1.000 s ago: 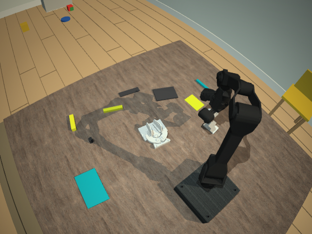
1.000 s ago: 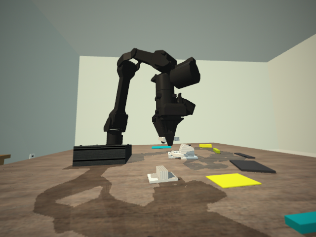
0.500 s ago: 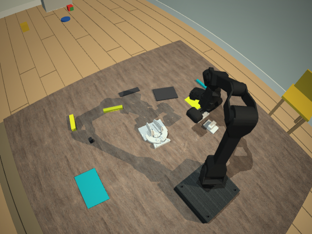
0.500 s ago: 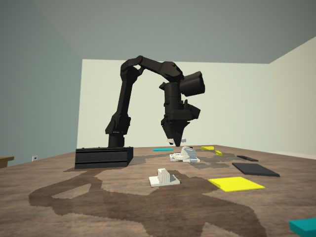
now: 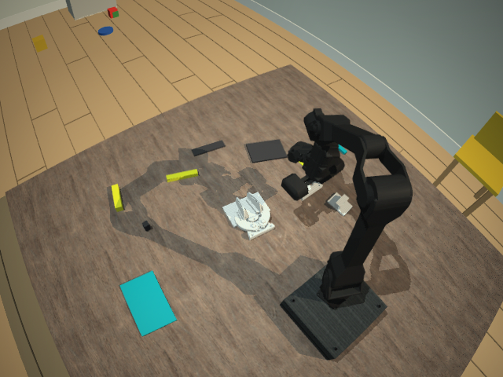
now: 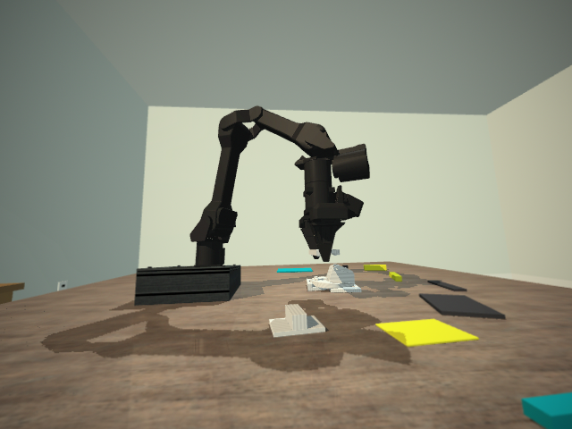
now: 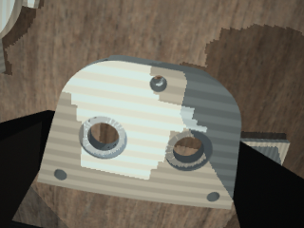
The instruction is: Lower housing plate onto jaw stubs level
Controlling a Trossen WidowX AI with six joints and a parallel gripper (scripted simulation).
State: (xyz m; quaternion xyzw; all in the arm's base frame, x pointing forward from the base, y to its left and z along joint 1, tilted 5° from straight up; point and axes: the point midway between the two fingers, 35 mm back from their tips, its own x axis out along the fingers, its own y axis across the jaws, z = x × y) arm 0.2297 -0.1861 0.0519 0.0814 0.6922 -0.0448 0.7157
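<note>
The pale housing plate [image 5: 313, 191] [image 6: 335, 252] [image 7: 128, 106] has a rounded edge, two large ringed holes and several small ones. My gripper [image 6: 322, 255] [image 7: 143, 136] is shut on its two sides and holds it above the table, roughly flat. The white base assembly [image 5: 258, 222] [image 6: 323, 282] stands on the table with two upright jaws [image 5: 252, 200] [image 6: 340, 273] on it. In the top view the plate is to the right of the assembly, not over it. The assembly's edge shows at the wrist view's top left. The stubs are too small to make out.
A pale stand [image 5: 340, 203] [image 6: 295, 318] [image 7: 272, 148] is near the arm. Also on the table are a black slab [image 5: 266, 150] [image 6: 460, 306], a black strip [image 5: 208, 148], two yellow bars [image 5: 181, 175] [image 5: 116, 197], a yellow sheet [image 6: 427, 331], a small black block [image 5: 146, 225] and a cyan sheet [image 5: 148, 303].
</note>
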